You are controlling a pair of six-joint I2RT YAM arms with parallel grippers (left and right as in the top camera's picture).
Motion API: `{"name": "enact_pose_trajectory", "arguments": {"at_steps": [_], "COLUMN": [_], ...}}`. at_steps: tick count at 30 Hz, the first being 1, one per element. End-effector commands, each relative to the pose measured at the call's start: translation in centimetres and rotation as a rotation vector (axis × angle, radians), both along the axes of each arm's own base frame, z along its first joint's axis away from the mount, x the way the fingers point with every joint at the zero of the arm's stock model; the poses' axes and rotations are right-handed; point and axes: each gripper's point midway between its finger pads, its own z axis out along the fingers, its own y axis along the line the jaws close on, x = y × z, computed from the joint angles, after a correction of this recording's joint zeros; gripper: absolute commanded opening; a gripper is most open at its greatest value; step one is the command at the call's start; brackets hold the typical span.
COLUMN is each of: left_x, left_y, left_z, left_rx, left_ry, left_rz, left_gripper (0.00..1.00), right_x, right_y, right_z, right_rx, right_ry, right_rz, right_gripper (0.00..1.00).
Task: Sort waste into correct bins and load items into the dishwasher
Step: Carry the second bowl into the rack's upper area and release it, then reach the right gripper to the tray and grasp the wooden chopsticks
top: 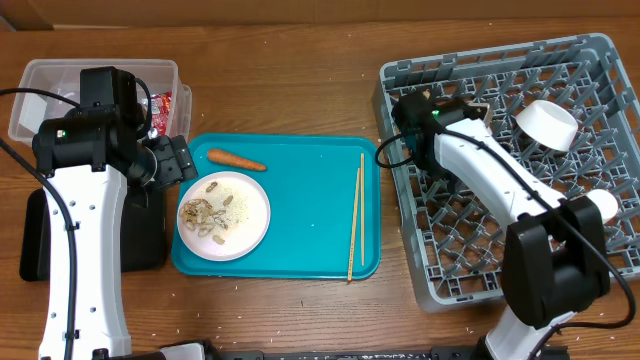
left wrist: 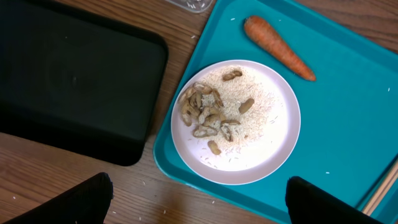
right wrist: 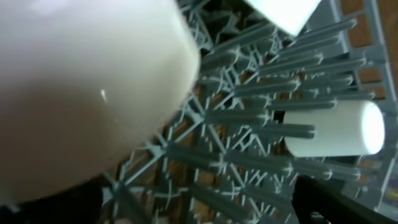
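My left gripper (left wrist: 199,208) is open above the near edge of the teal tray, just short of the round plate (left wrist: 236,121), which carries beige shell scraps (left wrist: 205,115). The carrot (left wrist: 278,39) lies beyond it and the chopsticks (top: 356,215) lie on the tray's right side. A red wrapper (top: 165,105) is in the clear tub (top: 100,70). The black tray (left wrist: 68,74) is bare. My right gripper (right wrist: 199,205) is open inside the grey dish rack (top: 600,60). One bowl (right wrist: 81,81) fills the view close beside its left finger. Another bowl (top: 546,123) and the cup (right wrist: 333,129) rest on the pegs.
The teal tray (top: 310,190) lies in the middle of the wooden table between the bins and the rack. Loose rice grains dot the plate, tray and table. My left arm (top: 85,200) overhangs the black tray.
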Motion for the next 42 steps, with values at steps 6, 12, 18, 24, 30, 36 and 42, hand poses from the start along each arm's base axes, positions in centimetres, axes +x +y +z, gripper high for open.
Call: {"name": "enact_pose_trajectory", "arguments": {"at_steps": [6,12,18,24,30,36,42], "left_x": [-0.1,-0.3,-0.2,-0.3,-0.5,-0.5,-0.5], "left_y": [0.0,0.0,0.0,0.0,0.0,0.0,0.0], "left_z": [0.3,0.2,0.2,0.2,0.2,0.2,0.2], "left_rx": [-0.004,-0.005,-0.005,-0.005,-0.006,-0.006,-0.006], "left_ry": [-0.004,0.004,0.003,0.006,0.013,0.013,0.014], "left_rz": [0.002,0.002,0.002,0.002,0.003,0.002,0.002], "left_gripper": [0.93,0.93,0.94,0.94,0.94,0.94,0.94], "right_x": [0.2,0.4,-2.1,-4.6,-6.8,-9.2,-10.5], "right_y": [2.0,5.5,14.2,18.3,20.8,22.9,23.5], "right_z": [7.0,12.5,14.1,11.7,6.9,2.2,-1.8], "right_rx": [0.168,0.421,0.889,0.952,0.948,0.921,0.884], "right_ry": [-0.198,-0.266,-0.149,-0.014,0.111,0.207,0.265], "right_rz": [-0.080,0.129,0.425,0.487,0.402,0.332,0.276], "right_gripper": [1.00,1.00,1.00,0.97,0.94,0.83,0.81]}}
